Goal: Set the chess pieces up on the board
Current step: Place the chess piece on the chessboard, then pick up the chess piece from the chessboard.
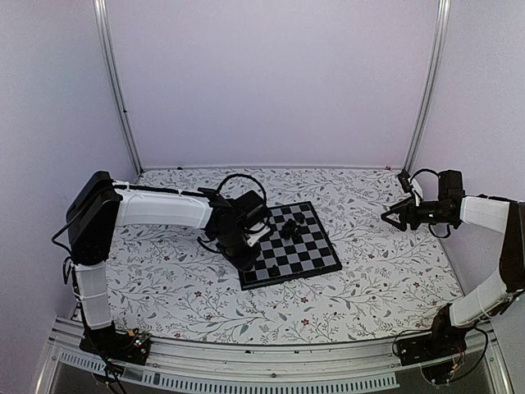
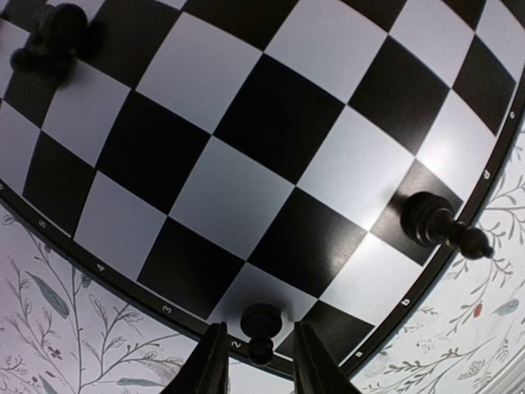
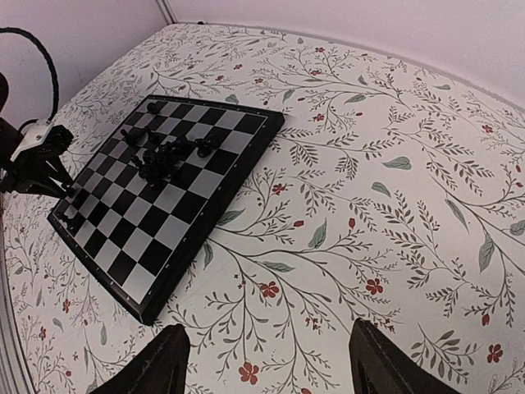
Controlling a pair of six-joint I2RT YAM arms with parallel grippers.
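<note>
The black and pale grey board lies tilted at the table's middle. Several black chess pieces cluster on its far part, also in the right wrist view. My left gripper hangs low over the board's left edge. In the left wrist view its fingers are open on either side of a small upright pawn on an edge square, with gaps on both sides. A taller piece stands near the board's corner and another further in. My right gripper is partly open and empty, right of the board.
The table has a floral cloth with pale walls around it. The left arm's cable loops above its gripper. The board lies left of the right gripper, over bare cloth.
</note>
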